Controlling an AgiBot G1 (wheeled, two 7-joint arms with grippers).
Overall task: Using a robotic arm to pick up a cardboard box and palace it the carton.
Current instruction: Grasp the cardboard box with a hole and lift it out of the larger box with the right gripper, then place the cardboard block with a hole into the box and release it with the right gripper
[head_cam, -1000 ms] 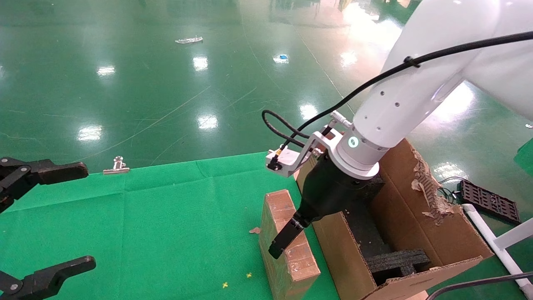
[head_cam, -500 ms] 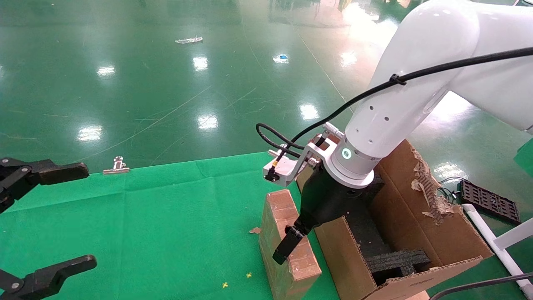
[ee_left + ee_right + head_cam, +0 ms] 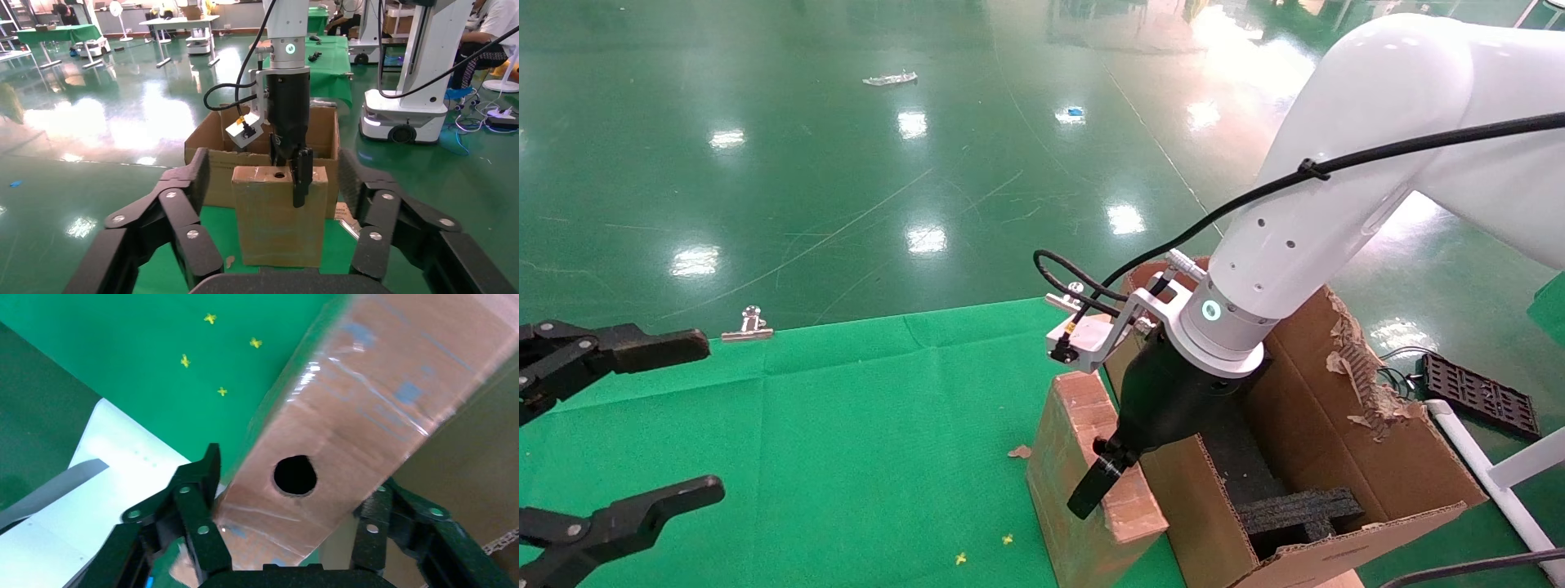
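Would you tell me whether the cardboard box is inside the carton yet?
Not yet: the cardboard box stands outside the carton, right tool closing on it.

Cardboard box: glossy brown tape. Carton: brown corrugated, black foam lining. Robotic arm: white, black wrist. Tabletop: bright green cloth, yellow specks.

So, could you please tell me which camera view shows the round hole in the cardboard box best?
The right wrist view: the round hole fills the centre of the cardboard box face between the right gripper jaws. The left wrist view shows it small and farther off. The head view shows only part of it.
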